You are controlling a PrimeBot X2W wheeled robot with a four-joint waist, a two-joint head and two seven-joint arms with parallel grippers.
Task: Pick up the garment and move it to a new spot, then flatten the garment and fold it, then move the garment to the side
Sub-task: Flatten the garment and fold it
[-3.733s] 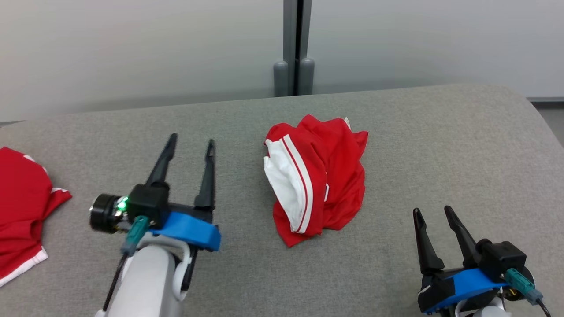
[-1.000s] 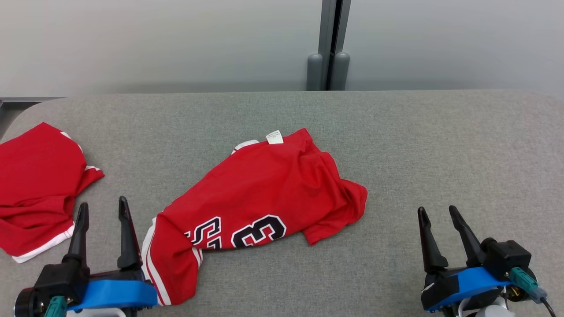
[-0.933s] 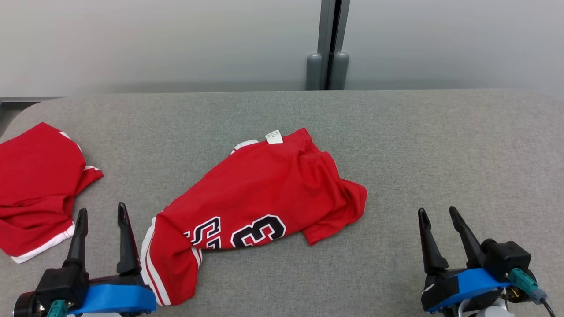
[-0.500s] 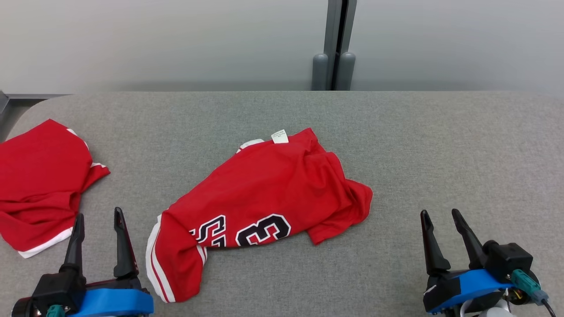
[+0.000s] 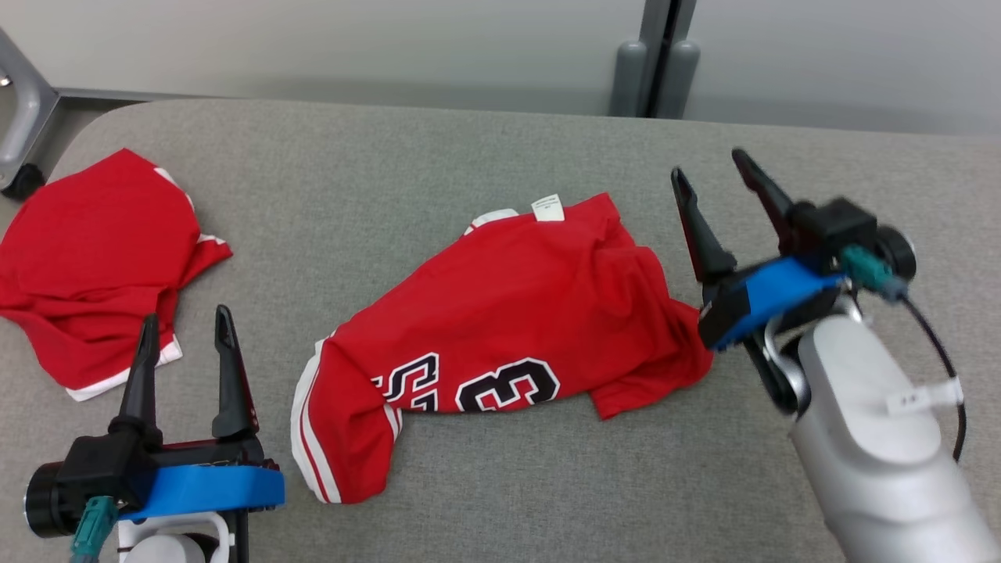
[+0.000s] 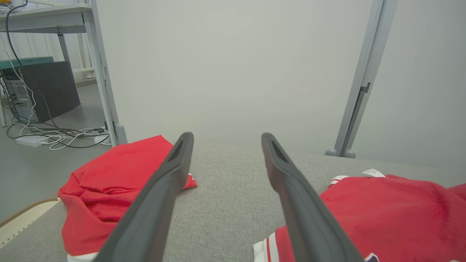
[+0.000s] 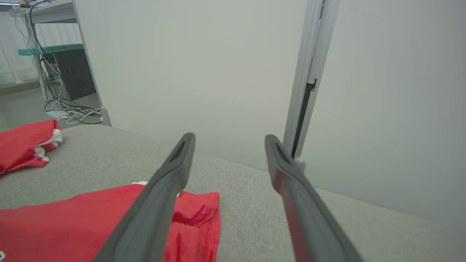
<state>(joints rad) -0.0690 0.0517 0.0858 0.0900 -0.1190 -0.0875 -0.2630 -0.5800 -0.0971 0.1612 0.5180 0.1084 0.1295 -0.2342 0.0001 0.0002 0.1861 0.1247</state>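
The garment [image 5: 508, 328] is a red jersey with white trim and black-and-white numbers, lying rumpled and slanted across the middle of the grey table [image 5: 469, 156]. It also shows in the left wrist view as red cloth [image 6: 393, 214] at lower right, and in the right wrist view [image 7: 72, 225] at lower left. My left gripper [image 5: 186, 324] stands open near the front left, just left of the jersey's striped hem, holding nothing. My right gripper [image 5: 710, 164] hangs open above the table beside the jersey's right edge, empty.
A second red garment [image 5: 102, 258] lies crumpled at the table's far left, also in the left wrist view [image 6: 109, 182]. A grey post [image 5: 657, 70] stands behind the table's back edge. A metal frame leg [image 5: 19, 117] is at the far left corner.
My right arm has risen and swung forward and left, up to the jersey's right edge. The camera tilted down and shifted. The left gripper has moved back and left, and a little lower; the jersey lies as before.
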